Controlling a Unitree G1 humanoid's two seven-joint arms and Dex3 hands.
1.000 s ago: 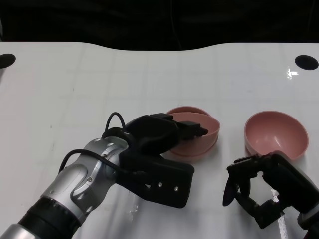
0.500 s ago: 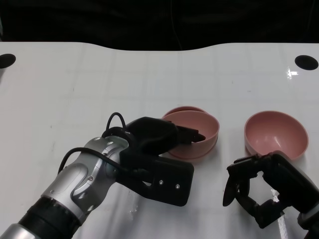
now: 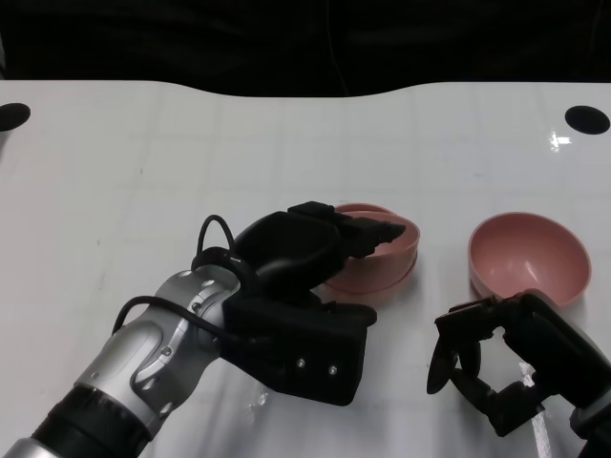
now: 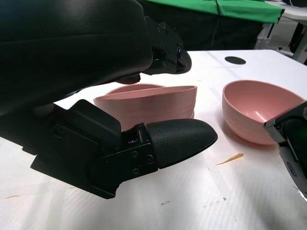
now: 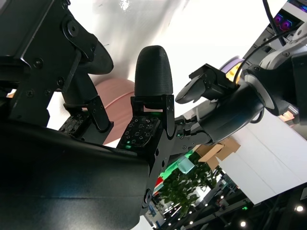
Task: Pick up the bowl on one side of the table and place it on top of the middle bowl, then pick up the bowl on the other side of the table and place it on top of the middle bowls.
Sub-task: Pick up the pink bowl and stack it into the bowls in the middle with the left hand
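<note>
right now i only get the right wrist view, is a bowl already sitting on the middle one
Observer: Yes. The head view shows two pink bowls nested as one middle stack.
Operator: is the left hand gripping it
Observer: Seemingly not. In the left wrist view the left hand hovers there, with a gap between its upper fingers and the rim.
Operator: and the last bowl
Observer: The single pink bowl sits on the table just beyond the closed right hand, untouched.

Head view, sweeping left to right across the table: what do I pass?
Left hand → stacked pink bowls → right hand → single pink bowl. The right hand and the single bowl overlap somewhat in that sweep.
</note>
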